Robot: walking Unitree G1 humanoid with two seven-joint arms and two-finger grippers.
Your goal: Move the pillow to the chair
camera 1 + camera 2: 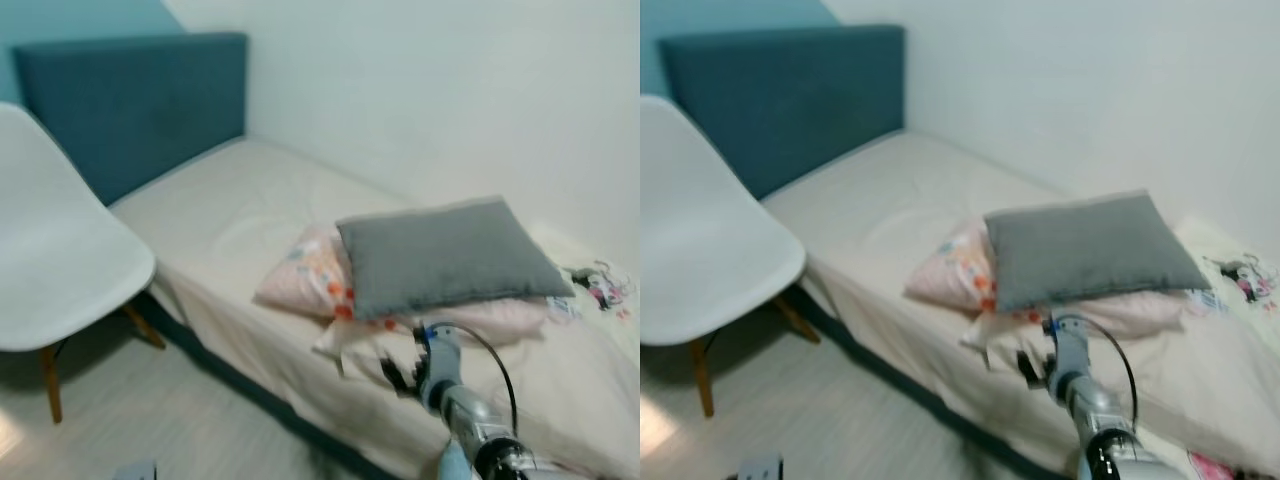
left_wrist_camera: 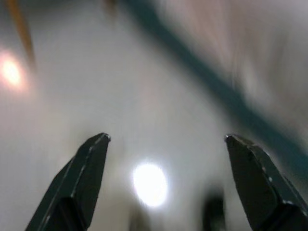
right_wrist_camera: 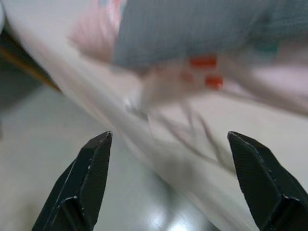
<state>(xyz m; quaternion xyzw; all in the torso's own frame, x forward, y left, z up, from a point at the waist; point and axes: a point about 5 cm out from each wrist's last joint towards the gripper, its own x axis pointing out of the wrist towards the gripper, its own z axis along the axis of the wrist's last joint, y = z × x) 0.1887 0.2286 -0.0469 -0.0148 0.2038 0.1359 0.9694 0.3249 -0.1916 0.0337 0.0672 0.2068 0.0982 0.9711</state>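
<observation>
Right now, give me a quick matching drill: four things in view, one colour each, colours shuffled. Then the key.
Things:
1. top pillow
2. chair seat
3. headboard
4. pillow underneath

Colours:
A. white
B. pink with a flower print
C. grey
D. teal

Pairs: 1-C, 2-A, 3-D, 4-B

The right gripper is open, reaching toward the pillows at the edge of the bed.

The white chair (image 1: pixel 60 260) is cut off by the left edge; the pink floral pillow (image 1: pixel 310 270) lies partly hidden under the grey pillow (image 1: pixel 445 255); the floor (image 2: pixel 96 86) is blurred in the left wrist view; small items (image 1: pixel 600 285) at far right are too small to identify.
</observation>
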